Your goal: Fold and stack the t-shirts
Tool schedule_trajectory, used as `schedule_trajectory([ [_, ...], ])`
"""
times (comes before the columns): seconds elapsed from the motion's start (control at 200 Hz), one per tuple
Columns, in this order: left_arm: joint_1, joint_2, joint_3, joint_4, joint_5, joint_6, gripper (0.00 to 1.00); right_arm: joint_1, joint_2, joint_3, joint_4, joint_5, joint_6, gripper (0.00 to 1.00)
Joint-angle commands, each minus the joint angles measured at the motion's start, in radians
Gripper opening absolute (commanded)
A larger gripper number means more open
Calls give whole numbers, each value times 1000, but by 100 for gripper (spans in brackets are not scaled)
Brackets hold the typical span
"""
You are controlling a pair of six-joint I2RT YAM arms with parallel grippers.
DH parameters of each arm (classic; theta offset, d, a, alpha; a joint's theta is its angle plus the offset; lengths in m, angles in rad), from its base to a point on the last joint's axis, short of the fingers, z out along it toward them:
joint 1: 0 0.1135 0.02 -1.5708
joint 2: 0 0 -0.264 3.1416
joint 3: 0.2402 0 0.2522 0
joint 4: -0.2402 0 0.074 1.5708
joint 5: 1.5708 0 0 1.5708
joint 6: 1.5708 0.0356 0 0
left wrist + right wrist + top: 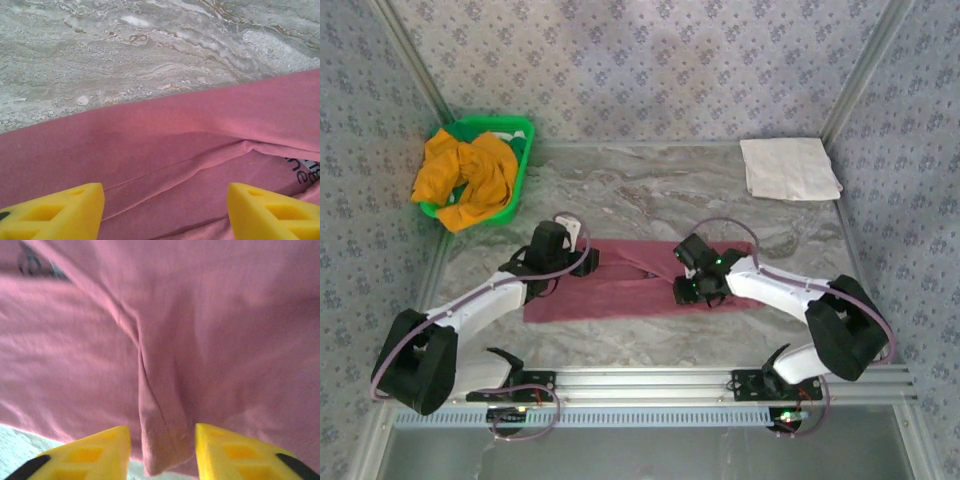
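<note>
Task status, judged from the layout: approx. early-to-mid. On the marble table (650, 190) the maroon t-shirt (620, 285) lies near the front edge, centre, as a long flat band running L-R, so it looks like the lengthwise fold is in. It's not yet a compact packet; the crosswise fold(s) are left. The mustard-orange t-shirt (470, 180) sits bunched in the green basket (525, 130) at the far-left corner, spilling over the rim, untouched & unfolded. A folded white cloth (788, 168) lies at the far-right corner, well apart from the rest; could be the stack spot, can't say. So: one shirt partly folded, one not begun, nothing stacked.

Grippers: the left gripper (165, 215) is over the L end of the band, the right one nearer the R end.

Left: yellow fingers (65, 210) spread wide, nothing btwn them, just flat maroon cloth below w/ a shallow crease. Can't tell if the tips touch the cloth. A bit of the white print (302, 170) peeks out at the edge.

The right gripper (162, 450) is part open at the shirt's edge, w/ a raised fold of maroon cloth (165, 440) filling the space btwn the tips. The view is blurry, but the jaws are opening, not pinching that fold.
</note>
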Motion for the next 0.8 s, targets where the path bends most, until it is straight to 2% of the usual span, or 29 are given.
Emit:
schedule_trajectory([
  [0.0,1,-20,-11,41,-22,19,66,2,-44,-4,5,-1,51,49],
  [0.085,6,-14,-5,43,-23,15,66,-25,-100,20,-6,11,51,57],
  [0.14,9,-16,2,43,-17,16,66,-78,-130,39,-3,7,37,58],
  [0.245,15,-24,13,44,-12,14,66,-234,-161,68,2,-29,12,59],
  [0.375,37,-17,28,29,-14,-3,66,-456,-116,88,4,-89,-14,56],
  [0.485,56,-12,25,33,-3,-7,66,-588,-84,86,39,-123,-26,55],
  [0.605,70,-4,28,27,6,-2,66,-677,-14,96,91,-177,-54,55],
  [0.795,84,9,40,20,17,3,66,-706,100,115,138,-210,-62,56],
])
